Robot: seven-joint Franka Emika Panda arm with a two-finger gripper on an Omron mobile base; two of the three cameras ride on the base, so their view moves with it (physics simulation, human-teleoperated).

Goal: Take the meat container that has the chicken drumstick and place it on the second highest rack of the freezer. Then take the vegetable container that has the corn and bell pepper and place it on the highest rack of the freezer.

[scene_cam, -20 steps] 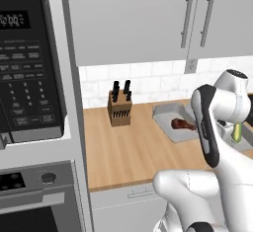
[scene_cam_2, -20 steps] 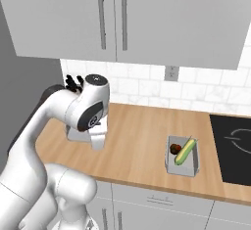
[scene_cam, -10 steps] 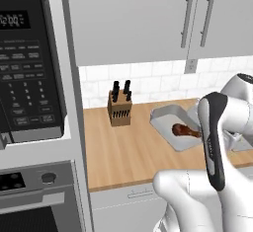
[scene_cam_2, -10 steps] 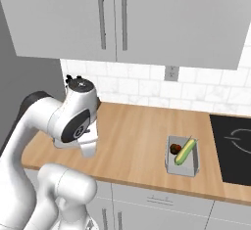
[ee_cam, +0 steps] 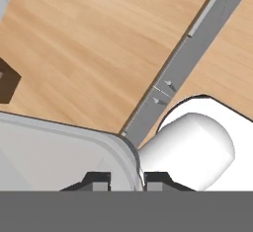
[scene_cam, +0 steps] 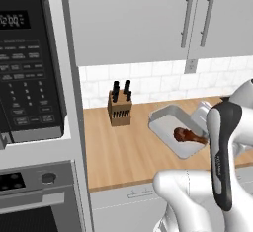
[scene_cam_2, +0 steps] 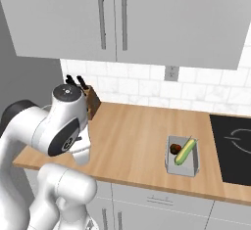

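Your bench [scene_cam_2: 132, 141] carries two containers. The meat container [scene_cam: 174, 130], right of the knife block [scene_cam: 119, 108], sits lifted and tilted, its long axis running away from the block toward the bench's front edge. Your jaws [ee_cam: 126, 180] are narrow, pinched on its rim with a fingertip each side. The chicken drumstick [scene_cam: 189, 136] lies inside. Well apart from the block, the vegetable container [scene_cam_2: 182, 156] holds the corn [scene_cam_2: 186, 151] and the bell pepper [scene_cam_2: 175, 149].
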